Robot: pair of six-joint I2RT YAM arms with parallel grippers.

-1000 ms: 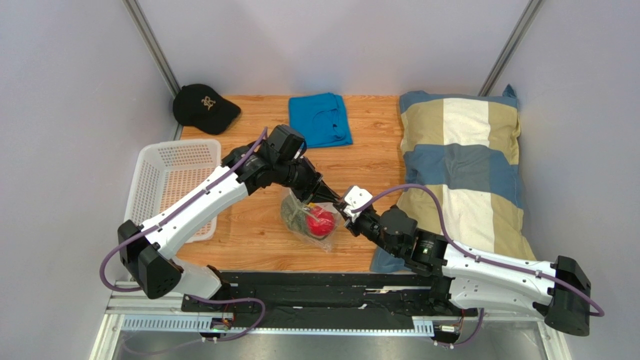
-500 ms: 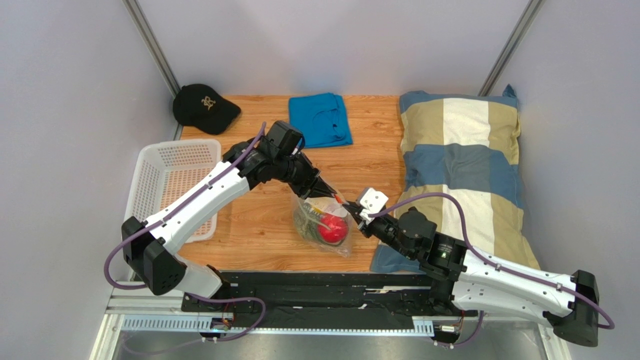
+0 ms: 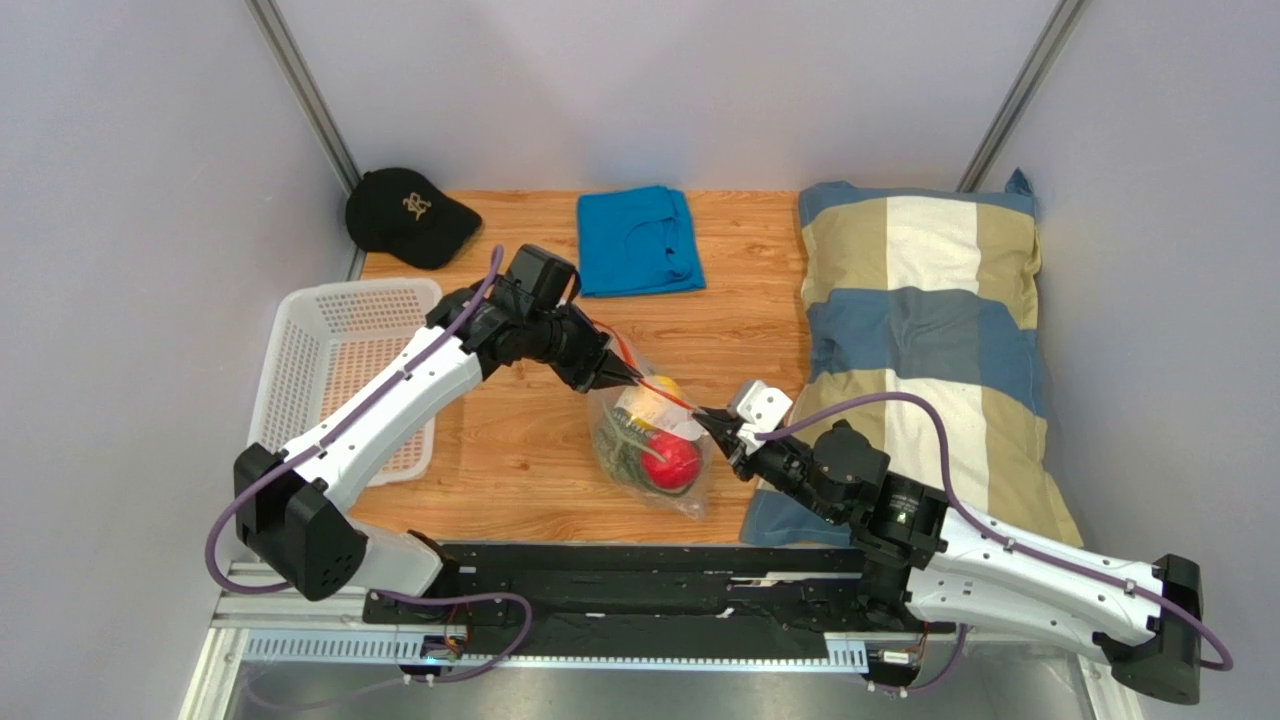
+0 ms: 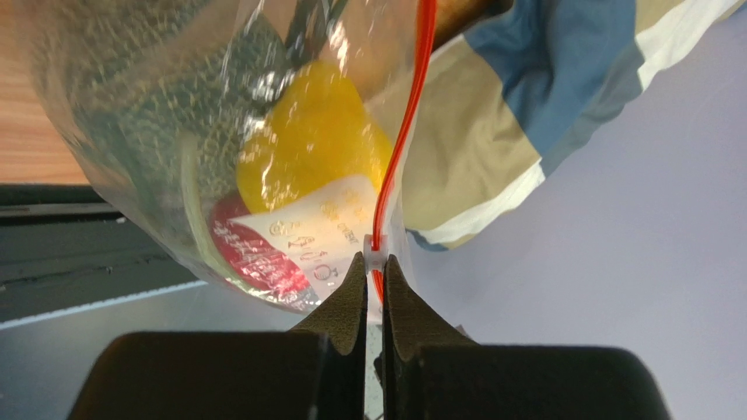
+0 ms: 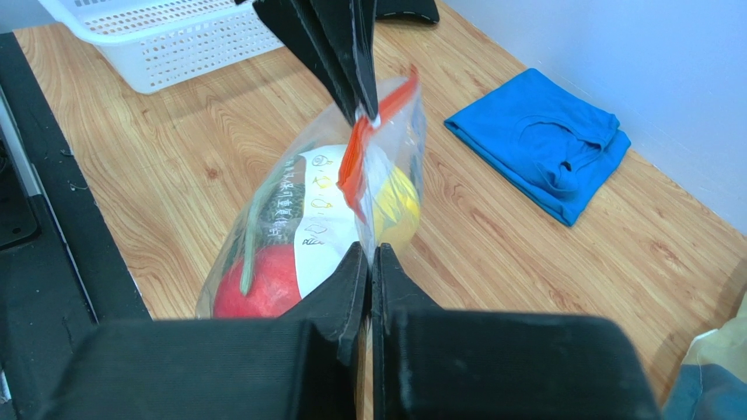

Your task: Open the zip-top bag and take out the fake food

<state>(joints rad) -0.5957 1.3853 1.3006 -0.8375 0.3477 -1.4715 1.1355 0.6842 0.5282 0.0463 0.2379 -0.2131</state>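
Observation:
The zip-top bag [image 3: 655, 444] hangs over the wooden table between both grippers, with the fake food inside. My left gripper [image 4: 374, 262] is shut on the white slider [image 4: 378, 249] of the orange-red zip strip [image 4: 405, 131]. My right gripper [image 5: 370, 254] is shut on the bag's edge just below the strip [image 5: 359, 157]. Through the plastic I see the yellow fruit [image 4: 311, 149], the red fruit [image 5: 259, 284] and the grey-green leafy ball [image 4: 149, 114] with a green stem [image 5: 263, 219]. In the top view the left gripper [image 3: 622, 374] is up-left of the bag, the right gripper [image 3: 720, 432] at its right.
A white basket [image 3: 338, 360] stands at the left and a black cap [image 3: 406, 215] lies at the back left. A folded blue cloth [image 3: 642, 240] lies at the back middle, and a checked pillow [image 3: 932, 330] covers the right side. The black rail [image 3: 646, 578] runs along the near edge.
The bag has shifted right, with the right gripper moving right along with it. In the last half second the left gripper drew back to the upper left, widening the gap along the strip.

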